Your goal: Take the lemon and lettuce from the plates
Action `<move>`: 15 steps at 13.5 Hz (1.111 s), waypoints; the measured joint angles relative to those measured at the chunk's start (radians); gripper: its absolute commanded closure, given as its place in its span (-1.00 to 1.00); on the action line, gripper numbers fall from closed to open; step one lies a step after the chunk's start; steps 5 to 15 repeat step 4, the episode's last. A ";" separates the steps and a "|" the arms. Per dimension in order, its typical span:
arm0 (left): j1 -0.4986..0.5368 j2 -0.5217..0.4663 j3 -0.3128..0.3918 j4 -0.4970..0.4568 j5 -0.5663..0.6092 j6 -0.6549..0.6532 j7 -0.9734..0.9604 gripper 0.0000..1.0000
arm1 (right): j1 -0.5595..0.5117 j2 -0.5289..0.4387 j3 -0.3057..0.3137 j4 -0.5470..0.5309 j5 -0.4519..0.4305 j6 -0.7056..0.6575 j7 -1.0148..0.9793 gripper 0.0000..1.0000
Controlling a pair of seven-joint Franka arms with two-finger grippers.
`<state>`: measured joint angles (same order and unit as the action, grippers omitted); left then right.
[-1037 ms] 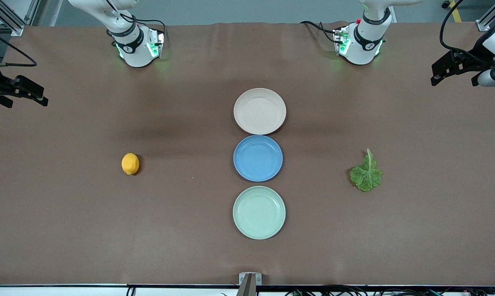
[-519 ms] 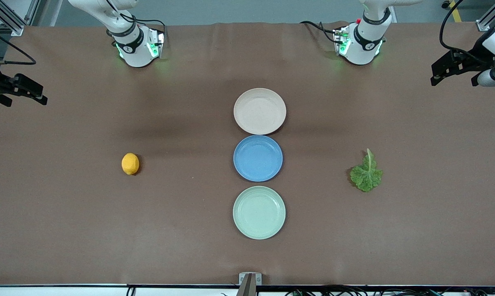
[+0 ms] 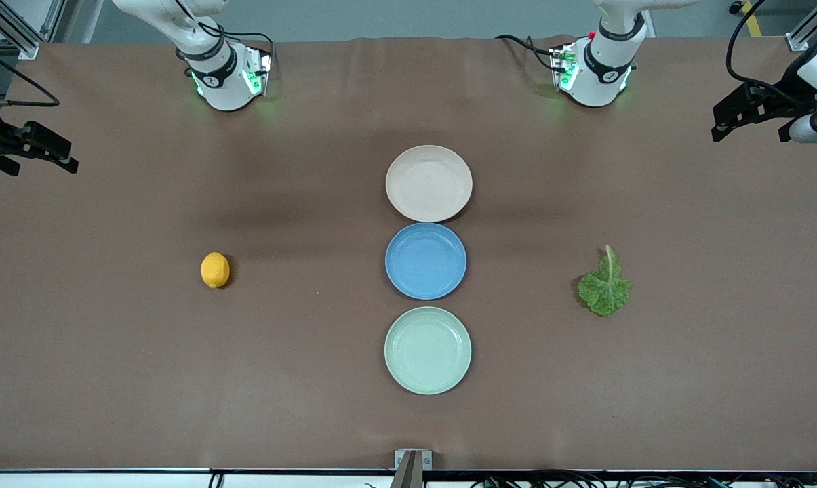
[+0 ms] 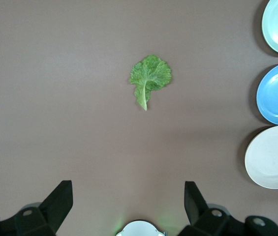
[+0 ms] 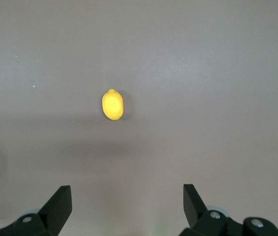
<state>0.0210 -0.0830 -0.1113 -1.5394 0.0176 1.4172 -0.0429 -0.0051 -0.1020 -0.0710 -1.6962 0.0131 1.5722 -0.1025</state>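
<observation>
We note three plates in a line down the middle of the brown tabletop [image 3: 110,379]: the beige-pink plate [image 3: 428,183] nearest the robot bases, the blue plate [image 3: 426,261] just beside it, and the mint green plate [image 3: 427,350] nearest the front camera. All three hold nothing. The lemon [image 3: 215,270] lies bare on the tabletop toward the right arm's end, level with the blue plate and well apart from it. The lettuce [image 3: 605,285] lies flat toward the left arm's end, likewise level with the blue plate, its pale stalk pointing toward the bases. The right end effector [image 3: 38,152] hangs high over the right arm's end of the tabletop, well apart from the lemon; in its wrist view we see the two fingers [image 5: 57,204] spread wide with nothing between them, the lemon in plain sight below. The left end effector [image 3: 750,115] hangs high over the left arm's end, fingers [image 4: 60,201] equally wide and holding nothing, the lettuce below and the three plates off to one side.
</observation>
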 measured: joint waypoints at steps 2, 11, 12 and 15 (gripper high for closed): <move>0.000 0.000 0.000 0.000 0.000 0.000 0.000 -1.00 | 0.000 0.000 0.000 0.000 0.000 -0.004 0.000 -1.00; 0.001 0.000 0.000 0.000 0.000 0.000 0.000 -1.00 | 0.000 0.000 0.000 0.000 0.000 -0.006 0.000 -1.00; 0.001 0.000 0.000 0.000 0.000 0.000 0.000 -1.00 | 0.000 0.000 0.000 0.000 0.000 -0.006 0.000 -1.00; 0.001 0.000 0.000 0.000 0.000 0.000 0.000 -1.00 | 0.000 0.000 0.000 0.000 0.000 -0.006 0.000 -1.00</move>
